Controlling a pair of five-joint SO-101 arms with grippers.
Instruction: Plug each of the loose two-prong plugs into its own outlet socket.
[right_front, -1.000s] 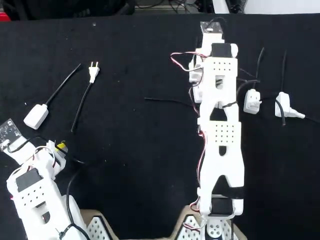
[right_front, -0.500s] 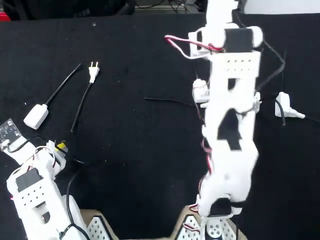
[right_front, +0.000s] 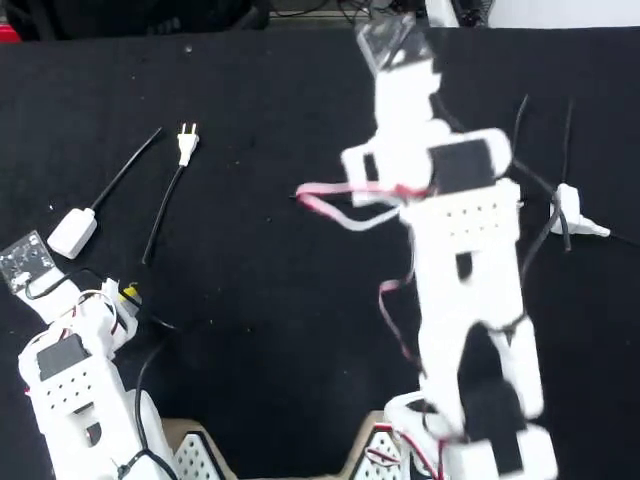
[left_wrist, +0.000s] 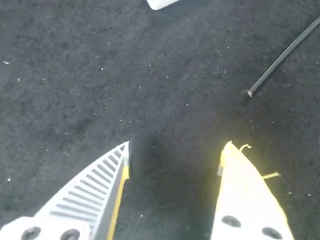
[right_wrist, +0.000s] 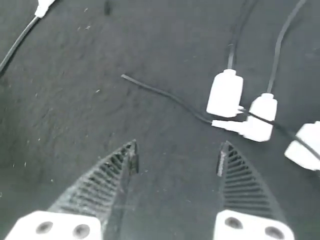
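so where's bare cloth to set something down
Widest bare patch: the black cloth between the two-prong plug and the right arm. It is crowded beyond that arm, where white plugs lie bunched, and tight between the white socket and the left arm.

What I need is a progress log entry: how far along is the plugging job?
Done: several plugs on the right sit in their sockets. The white two-prong plug lies apart from the white rectangular socket block. In hand: nothing; the left gripper and right gripper are open and empty. Left: that pair at least; the white connectors near the right gripper look joined.
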